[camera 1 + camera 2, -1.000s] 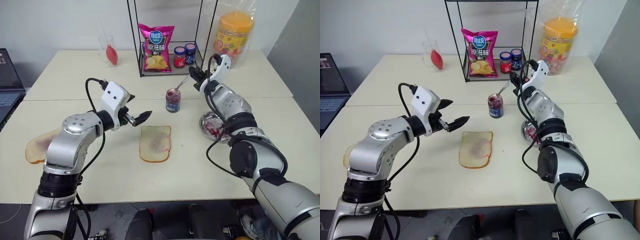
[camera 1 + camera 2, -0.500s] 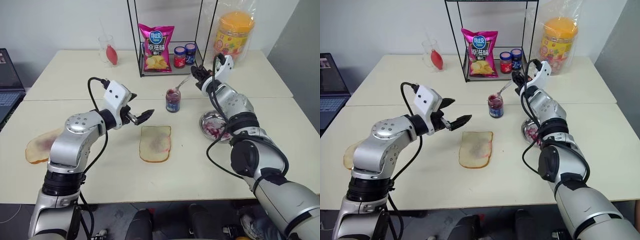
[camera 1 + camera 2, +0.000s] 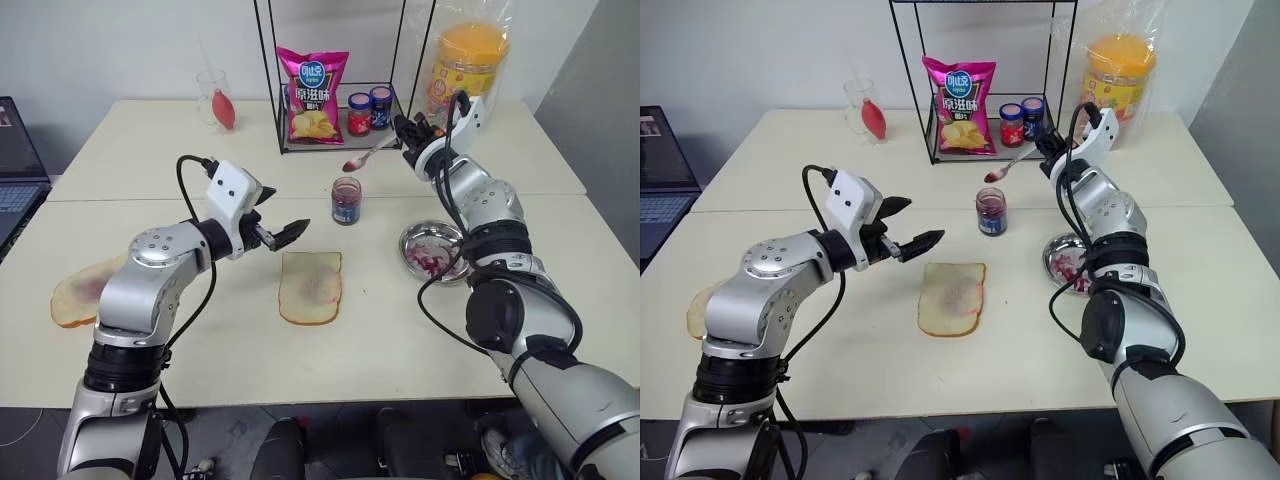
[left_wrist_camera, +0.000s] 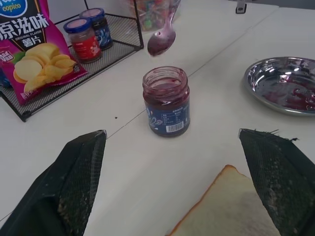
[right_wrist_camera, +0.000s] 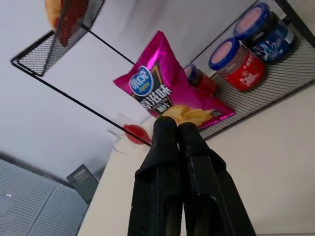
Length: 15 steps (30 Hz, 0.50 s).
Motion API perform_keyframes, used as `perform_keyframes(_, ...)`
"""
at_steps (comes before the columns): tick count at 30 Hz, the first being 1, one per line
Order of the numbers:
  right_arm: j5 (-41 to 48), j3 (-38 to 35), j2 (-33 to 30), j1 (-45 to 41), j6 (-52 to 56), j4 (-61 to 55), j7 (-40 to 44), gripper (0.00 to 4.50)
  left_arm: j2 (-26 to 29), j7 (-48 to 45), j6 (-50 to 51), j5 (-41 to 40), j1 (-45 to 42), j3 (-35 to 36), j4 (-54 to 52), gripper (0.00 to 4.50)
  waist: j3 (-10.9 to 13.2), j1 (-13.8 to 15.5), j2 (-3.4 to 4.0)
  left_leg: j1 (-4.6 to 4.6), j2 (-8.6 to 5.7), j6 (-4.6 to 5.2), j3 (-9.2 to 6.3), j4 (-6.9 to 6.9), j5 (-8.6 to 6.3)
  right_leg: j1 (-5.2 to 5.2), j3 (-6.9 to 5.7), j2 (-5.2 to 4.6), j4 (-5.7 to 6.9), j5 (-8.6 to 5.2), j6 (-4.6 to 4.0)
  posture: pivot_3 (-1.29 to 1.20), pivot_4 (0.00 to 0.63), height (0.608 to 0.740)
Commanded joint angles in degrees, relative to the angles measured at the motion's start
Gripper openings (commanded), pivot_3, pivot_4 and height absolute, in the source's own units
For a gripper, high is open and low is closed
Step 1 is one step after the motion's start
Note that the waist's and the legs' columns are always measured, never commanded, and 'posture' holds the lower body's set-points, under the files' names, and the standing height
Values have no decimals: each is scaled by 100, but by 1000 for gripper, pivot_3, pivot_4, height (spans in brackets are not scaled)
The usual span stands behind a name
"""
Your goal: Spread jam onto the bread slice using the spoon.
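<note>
The spoon (image 3: 365,157) hangs in the air above the open jam jar (image 3: 346,200), with dark red jam in its bowl (image 4: 161,42). My right gripper (image 3: 408,131) is shut on the end of its handle, just in front of the wire rack. The bread slice (image 3: 310,286) lies flat on the table in front of the jar, a faint pink smear at its centre. My left gripper (image 3: 283,212) hovers open to the left of the slice and the jar, its fingers (image 4: 74,182) wide apart and holding nothing.
A shiny metal dish (image 3: 412,238) smeared with jam sits right of the jar. A second smeared slice (image 3: 85,290) lies at the far left. The black wire rack (image 3: 283,148) behind holds a crisps bag (image 3: 312,95) and three lidded jars (image 3: 369,110). An orange-lidded tub (image 3: 465,65) stands back right.
My right gripper has lifted the spoon out of the jam jar, up and to the right. The left arm has stayed where it was.
</note>
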Motion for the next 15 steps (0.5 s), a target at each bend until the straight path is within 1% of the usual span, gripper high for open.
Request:
perform_keyframes(1, 523, 214, 177, 340, 875, -1740, -183, 52, 213, -103, -103, -179, 311, 387, -428, 4500, 0, -4, 0, -1, 0, 0, -2, -3, 0, -1, -1, 0, -1, -1, -1, 0, 150, 740)
perform_keyframes(4, 926, 541, 456, 900, 1642, -3163, -437, 52, 392, -171, -41, -385, 914, 837, -860, 4500, 0, -4, 0, -1, 8, 0, -4, -1, 0, -3, -4, 3, 2, -4, -7, 0, 150, 740)
perform_keyframes(7, 1092, 973, 638, 1418, 2129, -4180, -527, 52, 535, -308, -24, -605, 1475, 1194, -1283, 4500, 0, -21, 1, -1, 16, 1, -3, -3, -1, -5, -2, 6, 1, -5, -9, 0, 150, 740)
perform_keyframes(10, 1131, 1428, 784, 1937, 2424, -4865, -524, 52, 755, -562, 106, -926, 2050, 1551, -1641, 4500, 0, 2, 1, -2, 12, 1, -10, -3, -1, -5, -7, 6, 1, -8, -13, 0, 150, 740)
perform_keyframes(11, 1159, 1568, 887, 2147, 2497, -5047, -548, 52, 890, -749, 107, -983, 2398, 1707, -1760, 4500, 1, 3, 2, -1, 10, 1, -11, -1, -1, -3, -7, 6, 3, -9, -14, 0, 150, 740)
perform_keyframes(13, 926, 2129, 883, 2593, 2446, -5327, -326, 52, 1176, -1161, -95, -894, 3151, 1976, -1853, 4500, -5, -22, -6, 8, 15, 1, -6, -1, -1, 1, -3, 10, 0, -9, -14, 0, 150, 740)
perform_keyframes(15, 835, 2399, 890, 2810, 2388, -5447, -236, 52, 1305, -1298, -247, -829, 3506, 2097, -1838, 4500, -4, -21, -4, 12, 12, 1, -2, -3, -1, 4, 1, 9, 1, -19, -28, 0, 150, 740)
